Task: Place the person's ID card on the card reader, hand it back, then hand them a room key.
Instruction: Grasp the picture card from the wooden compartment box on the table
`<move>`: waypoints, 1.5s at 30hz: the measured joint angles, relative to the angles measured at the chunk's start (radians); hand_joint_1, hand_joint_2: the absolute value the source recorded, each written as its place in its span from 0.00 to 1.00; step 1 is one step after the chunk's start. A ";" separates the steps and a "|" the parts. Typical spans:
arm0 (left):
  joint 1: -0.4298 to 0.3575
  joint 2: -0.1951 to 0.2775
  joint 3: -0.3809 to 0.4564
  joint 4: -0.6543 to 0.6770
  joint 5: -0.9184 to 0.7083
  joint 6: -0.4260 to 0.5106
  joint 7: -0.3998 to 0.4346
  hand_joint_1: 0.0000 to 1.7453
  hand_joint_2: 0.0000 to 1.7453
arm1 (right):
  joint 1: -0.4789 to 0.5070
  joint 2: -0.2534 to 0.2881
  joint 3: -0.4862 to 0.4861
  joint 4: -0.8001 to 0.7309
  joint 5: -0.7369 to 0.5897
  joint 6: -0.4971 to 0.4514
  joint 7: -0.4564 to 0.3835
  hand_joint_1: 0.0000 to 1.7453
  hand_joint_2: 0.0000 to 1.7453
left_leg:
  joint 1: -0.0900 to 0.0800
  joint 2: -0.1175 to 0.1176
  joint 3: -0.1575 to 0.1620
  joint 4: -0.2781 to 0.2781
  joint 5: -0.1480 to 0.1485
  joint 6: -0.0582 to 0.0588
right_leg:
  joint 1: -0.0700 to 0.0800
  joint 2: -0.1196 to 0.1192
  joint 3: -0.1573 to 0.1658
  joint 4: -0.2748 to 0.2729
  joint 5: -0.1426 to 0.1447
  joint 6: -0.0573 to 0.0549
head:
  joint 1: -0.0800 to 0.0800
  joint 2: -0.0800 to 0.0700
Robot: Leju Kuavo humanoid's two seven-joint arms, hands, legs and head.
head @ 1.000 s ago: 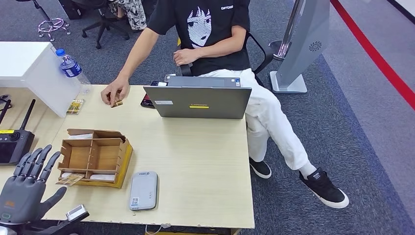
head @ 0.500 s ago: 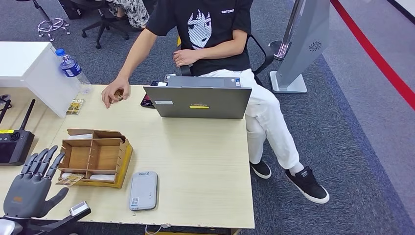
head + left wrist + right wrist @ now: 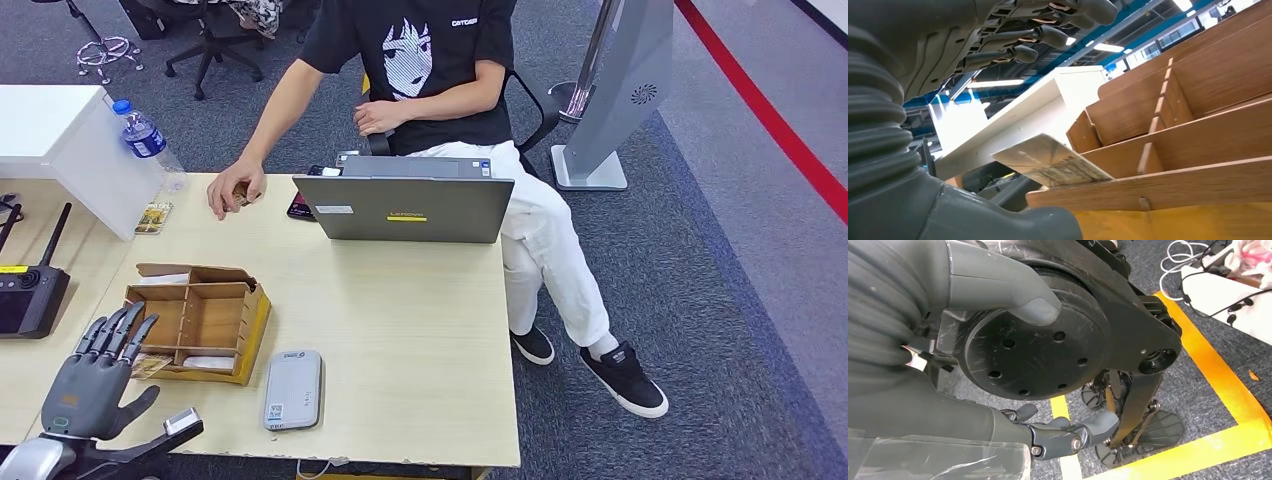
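- Left hand (image 3: 92,385): fingers (image 3: 118,332) spread and extended, nothing in them. It hovers over the desk's near-left corner, fingertips just short of the wooden organizer box (image 3: 195,322).
- In the left wrist view the fingers (image 3: 1043,35) are stretched out above a card (image 3: 1050,160) that leans out of the box's (image 3: 1198,125) near compartment; hand and card are apart.
- Right hand (image 3: 998,355): hangs low by the robot's body above grey carpet and yellow floor tape (image 3: 1228,405). Fingers are open, nothing visible in them.
- Card reader (image 3: 293,389): flat grey unit at the desk's (image 3: 400,340) near edge, just right of the box, nothing on it.
- ID card (image 3: 240,196): small brownish card in the person's hand (image 3: 236,187) at the far edge, left of the laptop (image 3: 405,205). Well apart from the left hand.
- Another card (image 3: 154,217) lies flat at the far-left, beside the white cabinet (image 3: 60,140) with a water bottle (image 3: 143,134) next to it.
- Black controller with antenna (image 3: 30,290) sits at the left edge.
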 joint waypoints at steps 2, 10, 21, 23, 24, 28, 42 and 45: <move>-0.005 -0.001 -0.006 0.005 0.000 0.003 0.000 0.00 1.00 | 0.000 -0.001 0.000 0.000 0.000 0.000 0.001 0.00 1.00 | 0.000 0.000 0.000 0.000 0.000 0.000 | 0.000 0.000 0.000 0.000 0.000 0.000 | 0.000 0.000; -0.016 -0.001 -0.020 0.021 0.003 0.013 0.000 1.00 1.00 | -0.001 -0.004 0.000 0.000 0.000 -0.001 0.003 0.00 1.00 | 0.000 0.000 0.000 0.000 0.000 0.000 | 0.000 0.000 0.000 0.000 0.000 0.000 | 0.000 0.000; -0.018 -0.001 -0.021 0.027 0.021 0.014 0.000 1.00 1.00 | -0.002 -0.005 0.000 0.000 0.000 -0.001 0.006 0.00 1.00 | 0.000 0.000 0.000 0.000 0.000 0.000 | 0.000 0.000 0.000 0.000 0.000 0.000 | 0.000 0.000; -0.018 0.000 -0.021 0.027 0.021 0.014 0.000 1.00 1.00 | -0.002 -0.005 0.000 0.000 0.000 -0.001 0.006 0.00 1.00 | 0.000 0.000 0.000 0.000 0.000 0.000 | 0.000 0.000 0.000 0.000 0.000 0.000 | 0.000 0.000; -0.018 0.000 -0.021 0.027 0.021 0.014 0.000 1.00 1.00 | -0.002 -0.005 0.000 0.000 0.000 -0.001 0.006 0.00 1.00 | 0.000 0.000 0.000 0.000 0.000 0.000 | 0.000 0.000 0.000 0.000 0.000 0.000 | 0.000 0.000; -0.025 -0.001 -0.020 0.027 0.023 0.014 -0.001 1.00 1.00 | -0.002 -0.005 0.000 0.000 0.000 -0.001 0.006 0.00 1.00 | 0.000 0.000 0.000 0.000 0.000 0.000 | 0.000 0.000 0.000 0.000 0.000 0.000 | 0.000 0.000; -0.045 -0.031 -0.009 0.000 0.051 0.065 -0.078 1.00 1.00 | -0.003 -0.006 0.000 0.000 0.000 -0.008 0.007 0.00 1.00 | 0.000 0.000 0.000 0.000 0.000 0.000 | 0.000 0.000 0.000 0.000 0.000 0.000 | 0.000 0.000; -0.054 -0.058 0.016 -0.038 0.045 0.072 -0.133 1.00 1.00 | -0.003 -0.006 0.000 0.000 0.000 -0.013 0.005 0.00 1.00 | 0.000 0.000 0.000 0.000 0.000 0.000 | 0.000 0.000 0.000 0.000 0.000 0.000 | 0.000 0.000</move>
